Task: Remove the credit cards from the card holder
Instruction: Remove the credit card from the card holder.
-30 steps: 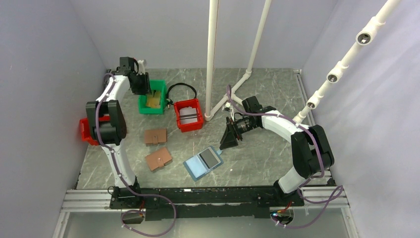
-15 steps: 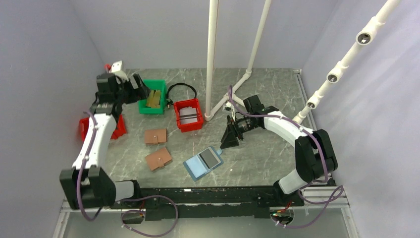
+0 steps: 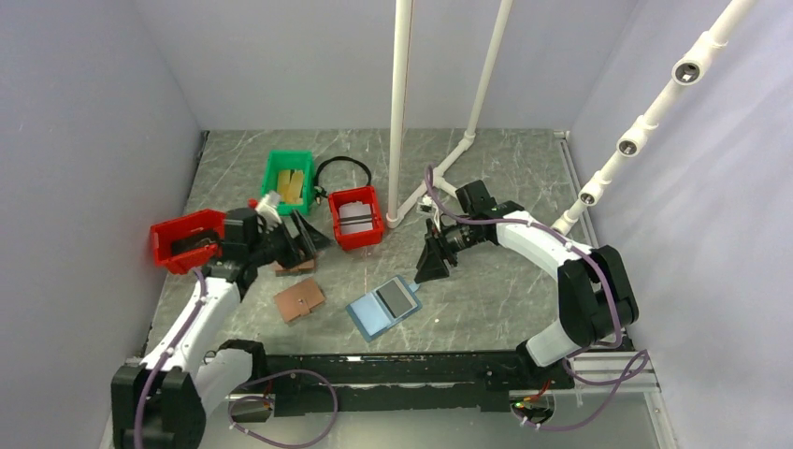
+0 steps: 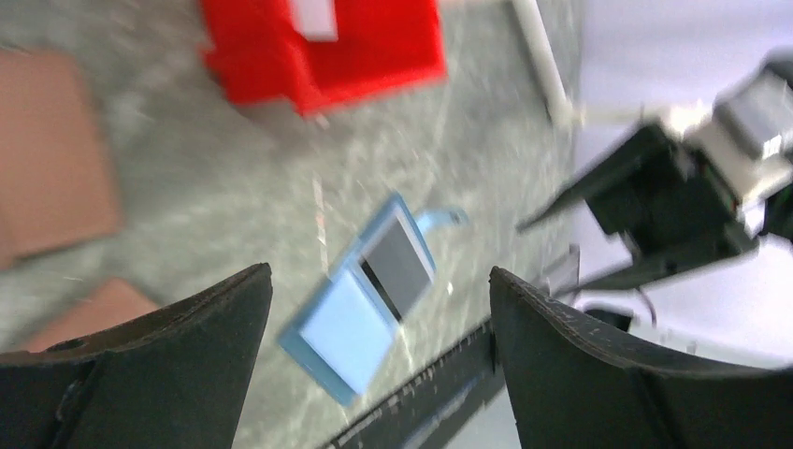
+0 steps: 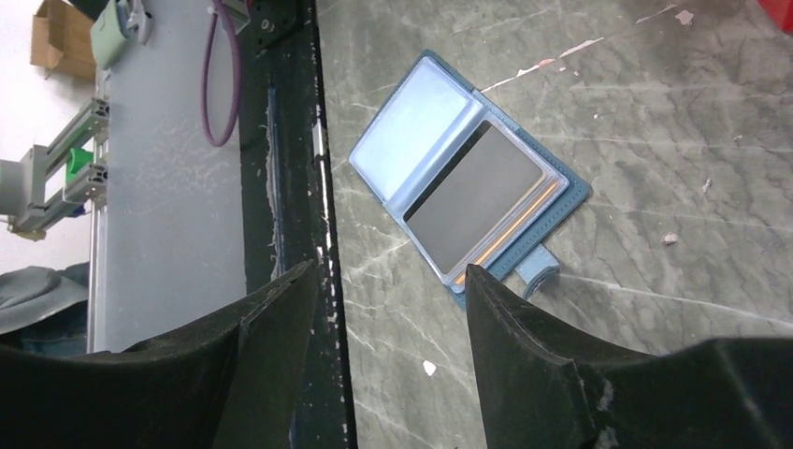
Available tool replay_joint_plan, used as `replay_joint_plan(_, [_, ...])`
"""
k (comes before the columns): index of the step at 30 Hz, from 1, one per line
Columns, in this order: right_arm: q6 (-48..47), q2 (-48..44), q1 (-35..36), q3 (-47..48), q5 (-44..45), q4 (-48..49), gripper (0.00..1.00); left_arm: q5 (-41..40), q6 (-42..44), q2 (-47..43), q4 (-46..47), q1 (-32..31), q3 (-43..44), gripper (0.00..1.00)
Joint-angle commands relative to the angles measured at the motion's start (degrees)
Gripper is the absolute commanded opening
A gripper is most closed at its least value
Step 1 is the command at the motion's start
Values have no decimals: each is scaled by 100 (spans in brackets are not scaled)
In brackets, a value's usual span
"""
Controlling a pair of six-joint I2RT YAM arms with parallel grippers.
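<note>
1. The blue wallet point(image 3: 378, 311) lies open and flat on the table point(image 3: 505, 292). It sits low in the centre of the overhead view, near the black rail along the bottom, and neither gripper touches it.
2. The half with the snap tab holds a dark card point(image 5: 475, 199). Thin gold-tan card edges point(image 5: 512, 231) show along one side of it, and the other half shows a pale pocket.
3. More gold-tan cards point(image 3: 294, 187) lie in the green bin point(image 3: 271, 187), upper left of centre.
4. The right gripper point(image 3: 432, 265) hangs just above and to the right of the blue wallet. Its fingers are partly open and hold nothing, and its own camera frames the wallet between them.
5. The left gripper point(image 3: 304, 241) is left of centre with its jaws wide and holding nothing. It is over one brown wallet point(image 3: 288, 267), and its camera view is blurred.
6. A second brown wallet point(image 3: 299, 300) lies near the blue one on its left. A red bin point(image 3: 363, 238) stands above them, and another red bin point(image 3: 182, 224) is at the far left.
</note>
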Motion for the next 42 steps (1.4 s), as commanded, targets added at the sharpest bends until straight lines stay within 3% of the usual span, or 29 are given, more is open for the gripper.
replay_joint_plan(1, [-79,-39,153,-12,101,271,62,-277,-772,-433,569,-1098,-258,89])
replay_joint_plan(10, [457,399,447,-63,214,612,60,-1452,-2232,-581,2152,-2740,-1354,85])
replay_joint_plan(20, [1894,701,543,-263,752,1423,60,-2540,-2886,380,3458,-4199,-1700,76])
replay_joint_plan(25, [2505,852,547,-337,842,1678,57,-2818,-3162,663,3838,-4426,-1845,64])
replay_joint_plan(34, [2999,1051,548,-560,822,2031,46,-3242,-3406,1097,4185,-4701,-1978,63])
replay_joint_plan(42, [3111,1107,548,-630,1049,2155,45,-3223,-3557,1969,5017,-4789,-2017,59])
